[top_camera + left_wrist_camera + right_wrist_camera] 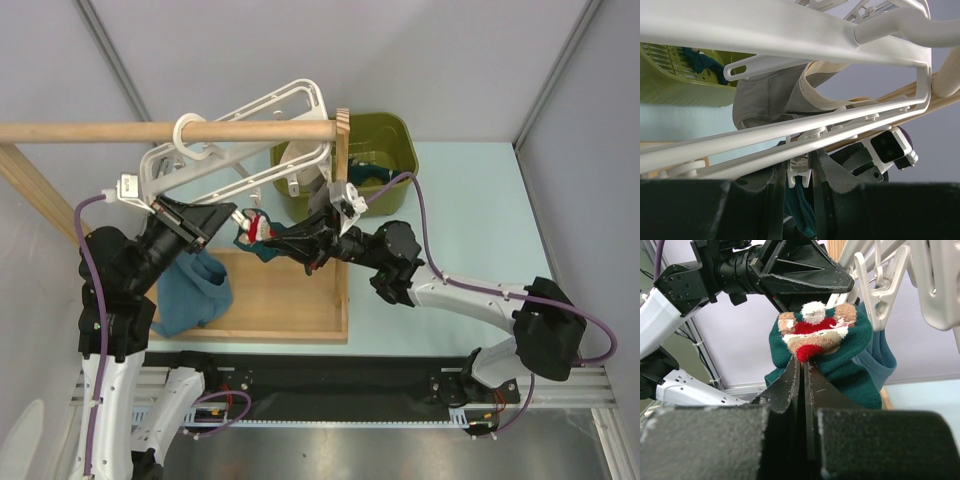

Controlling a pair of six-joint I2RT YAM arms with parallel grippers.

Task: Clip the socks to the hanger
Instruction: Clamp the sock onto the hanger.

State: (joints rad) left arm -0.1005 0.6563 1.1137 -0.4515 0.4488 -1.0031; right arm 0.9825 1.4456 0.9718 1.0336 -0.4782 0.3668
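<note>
The white hanger hangs by its ring hook from the wooden rod. My left gripper is shut on one of its white clip pegs, squeezing it from both sides. A dark teal sock shows just under that peg. My right gripper is shut on this sock, just below its red-and-white patch, and holds it up against the left fingers. In the top view the sock sits between the two grippers. More socks lie in the green basket.
A wooden rod and post stand over a wooden base board. A lighter blue cloth hangs below the left arm. The green basket is at the back. A grey-and-cream sock hangs from the hanger.
</note>
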